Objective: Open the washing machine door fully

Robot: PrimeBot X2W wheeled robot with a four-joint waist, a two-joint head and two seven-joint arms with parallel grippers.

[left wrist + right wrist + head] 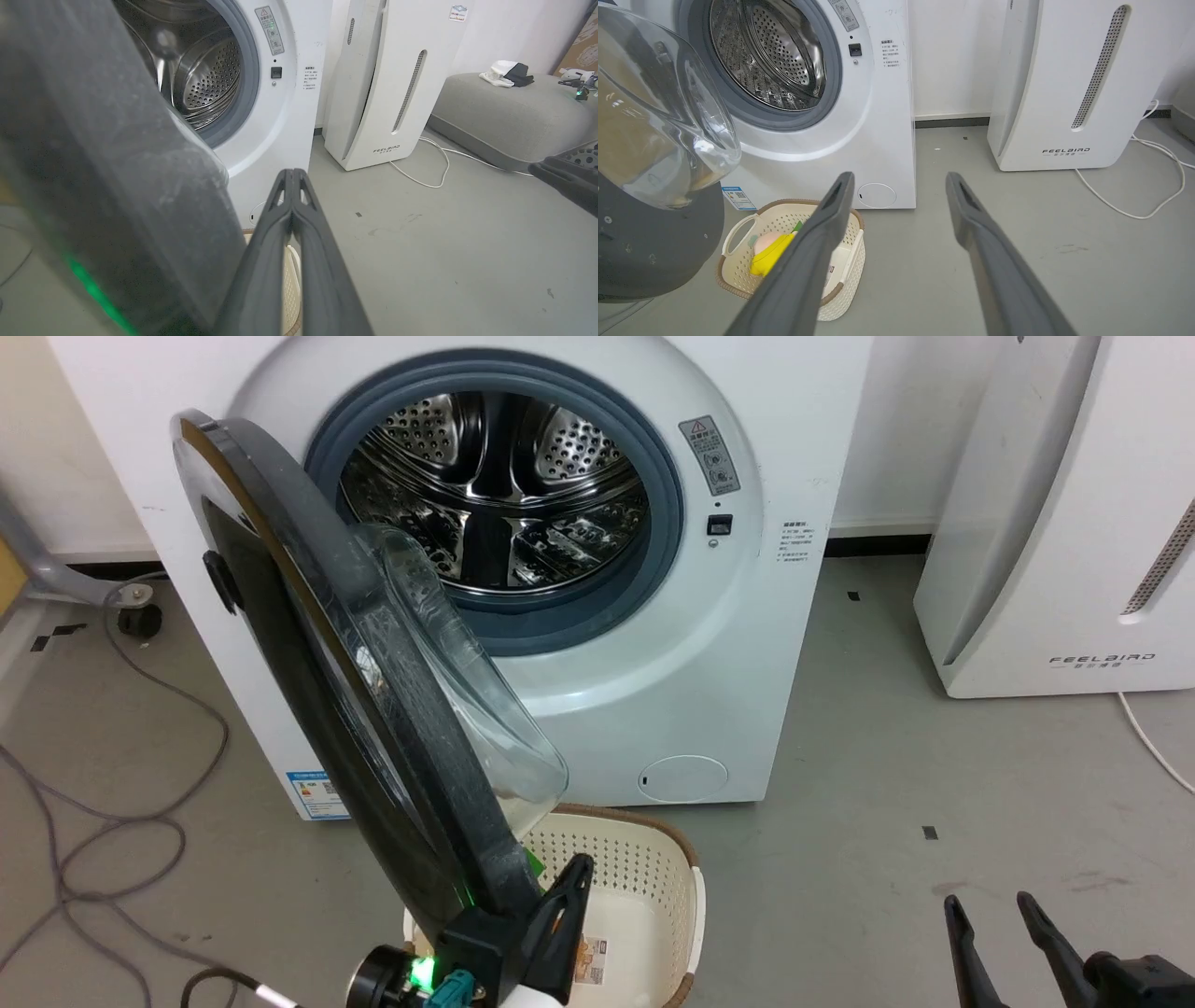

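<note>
the washing machine door (373, 709) stands well out from the machine front, seen nearly edge-on in the head view, its black rim running from 10 o'clock down to 6 o'clock, with the clear glass bowl (467, 691) bulging toward 3 o'clock and the steel drum mouth (495, 495) bare behind it at 12 o'clock. the left gripper (581, 870) sits at 6 o'clock in that view, its two fingers pressed together with nothing between them, lying against the lower end of the door's inner rim. in the left wrist view the same closed fingers (292, 173) rise from 6 o'clock to the centre, and the door (93, 163) is a dark blurred mass touching them from 9 o'clock. the right gripper (988, 905) is at 4 o'clock in the head view, well apart from the door, fingers spread wide and empty above the grey floor (887, 756). in the right wrist view its gap (900, 179) frames bare floor, with the door (649, 242) at 9 o'clock and a perforated basket (738, 261) at 7 o'clock below the door, a yellow item (773, 252) inside it.
</note>
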